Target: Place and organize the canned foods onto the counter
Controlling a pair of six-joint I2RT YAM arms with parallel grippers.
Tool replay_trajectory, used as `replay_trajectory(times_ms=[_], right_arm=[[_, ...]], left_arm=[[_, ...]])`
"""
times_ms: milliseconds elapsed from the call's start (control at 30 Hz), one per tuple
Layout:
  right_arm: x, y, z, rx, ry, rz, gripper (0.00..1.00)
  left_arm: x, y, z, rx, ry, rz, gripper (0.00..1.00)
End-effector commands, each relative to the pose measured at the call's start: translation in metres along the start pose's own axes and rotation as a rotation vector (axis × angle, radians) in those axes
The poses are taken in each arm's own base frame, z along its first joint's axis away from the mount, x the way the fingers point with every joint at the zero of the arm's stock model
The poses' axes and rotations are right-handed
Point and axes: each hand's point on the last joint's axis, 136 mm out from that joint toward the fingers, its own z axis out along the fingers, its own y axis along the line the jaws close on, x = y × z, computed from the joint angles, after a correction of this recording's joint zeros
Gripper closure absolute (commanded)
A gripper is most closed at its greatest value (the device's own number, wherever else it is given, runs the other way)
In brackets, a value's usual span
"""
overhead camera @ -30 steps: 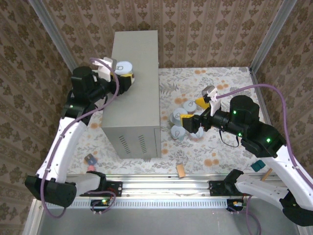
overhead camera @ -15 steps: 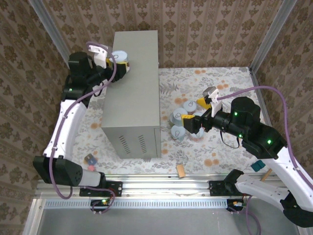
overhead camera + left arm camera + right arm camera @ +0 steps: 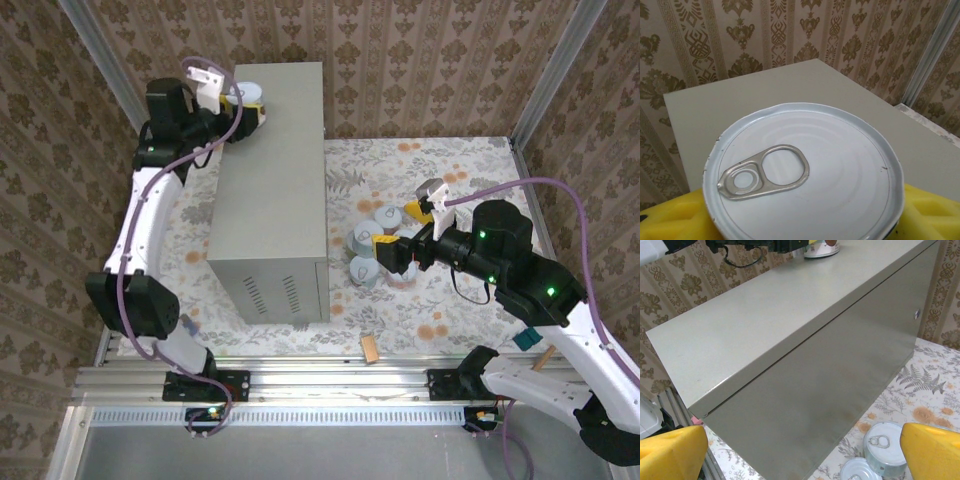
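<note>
My left gripper (image 3: pixel 249 106) is shut on a white-lidded can (image 3: pixel 248 96) at the far left corner of the grey counter (image 3: pixel 275 170). In the left wrist view the can's pull-tab lid (image 3: pixel 805 175) sits between yellow pads (image 3: pixel 932 212), with the counter top (image 3: pixel 790 85) beyond. My right gripper (image 3: pixel 396 228) stands open high above several cans (image 3: pixel 361 241) on the floral floor, right of the counter. The right wrist view has two of those cans (image 3: pixel 885 445) below the counter's side wall (image 3: pixel 840 390), with nothing between the yellow pads (image 3: pixel 670 452). The held can (image 3: pixel 821 249) stands at the far end.
Patterned walls and metal posts close in the cell. A metal rail (image 3: pixel 320 375) runs along the near edge. A small brown block (image 3: pixel 369 349) lies near the rail, and a teal object (image 3: pixel 528 338) lies under the right arm. Bare floral floor (image 3: pixel 470 180) lies at the far right.
The left arm has carried its can along the counter top toward the far left corner. The right arm has barely moved.
</note>
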Motion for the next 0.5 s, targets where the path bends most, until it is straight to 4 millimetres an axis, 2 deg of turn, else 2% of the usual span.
replay_trajectory(times_ms=[0, 467], right_arm=[[-0.003, -0.001, -0.002, 0.01, -0.024, -0.013, 0.0], [0.008, -0.007, 0.003, 0.036, -0.001, 0.033, 0.0]], left_arm=[[-0.017, 0.005, 0.005, 0.003, -0.026, 0.059, 0.34], [-0.009, 0.03, 0.044, -0.005, 0.029, 0.077, 0.34]])
